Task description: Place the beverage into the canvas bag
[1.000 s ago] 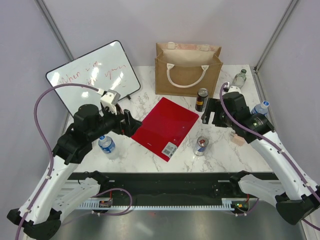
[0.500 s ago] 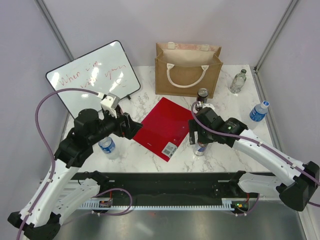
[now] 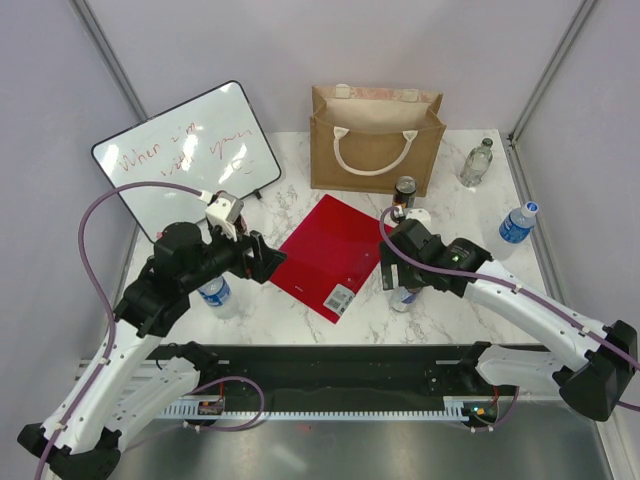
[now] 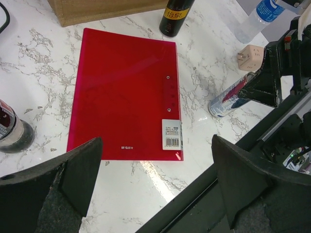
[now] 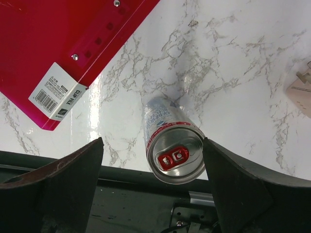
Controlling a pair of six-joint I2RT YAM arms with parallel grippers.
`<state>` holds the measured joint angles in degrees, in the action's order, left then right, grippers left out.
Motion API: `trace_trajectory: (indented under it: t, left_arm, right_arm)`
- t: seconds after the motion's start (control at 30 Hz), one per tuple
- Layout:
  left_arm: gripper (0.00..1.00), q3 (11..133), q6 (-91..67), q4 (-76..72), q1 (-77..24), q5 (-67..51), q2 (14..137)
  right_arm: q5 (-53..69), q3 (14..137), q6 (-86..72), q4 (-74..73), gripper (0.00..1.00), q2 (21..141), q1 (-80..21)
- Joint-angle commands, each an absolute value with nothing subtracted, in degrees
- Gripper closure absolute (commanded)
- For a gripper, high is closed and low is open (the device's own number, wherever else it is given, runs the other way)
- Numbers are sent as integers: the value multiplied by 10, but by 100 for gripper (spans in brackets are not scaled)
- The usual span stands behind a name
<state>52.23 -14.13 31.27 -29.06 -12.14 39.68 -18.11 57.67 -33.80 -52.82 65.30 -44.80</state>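
Observation:
The tan canvas bag [image 3: 375, 140] with white loop handles stands upright at the back of the table; its bottom edge shows in the left wrist view [image 4: 107, 7]. A silver can with a red tab [image 5: 175, 145] stands near the front edge, partly under my right gripper [image 3: 400, 275] in the top view. In the right wrist view that gripper [image 5: 151, 145] is open, with the can's top between its fingers and up against the right one. A dark can [image 3: 404, 195] stands in front of the bag. My left gripper [image 3: 265, 258] is open and empty over the folder's near edge [image 4: 155, 145].
A red plastic folder [image 3: 330, 255] lies mid-table. A whiteboard [image 3: 185, 155] leans at the back left. Water bottles stand at the left [image 3: 213, 290] and right [image 3: 517, 222], and a glass bottle [image 3: 479, 160] at the back right. A pale power adapter [image 5: 301, 92] lies right of the silver can.
My right arm has swung left and nearer, from beside the dark can to over the silver can. The left gripper has barely moved.

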Motion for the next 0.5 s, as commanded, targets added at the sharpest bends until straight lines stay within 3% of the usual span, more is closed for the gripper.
trace_trajectory:
  t: [0.0, 0.47]
  left_arm:
    - [0, 517, -151, 280, -290, -119, 388]
    - [0, 497, -144, 264, -290, -118, 360]
  right_arm:
    - [-194, 613, -327, -538, 9, 646, -451]
    - [-183, 577, -321, -535, 11, 657, -450]
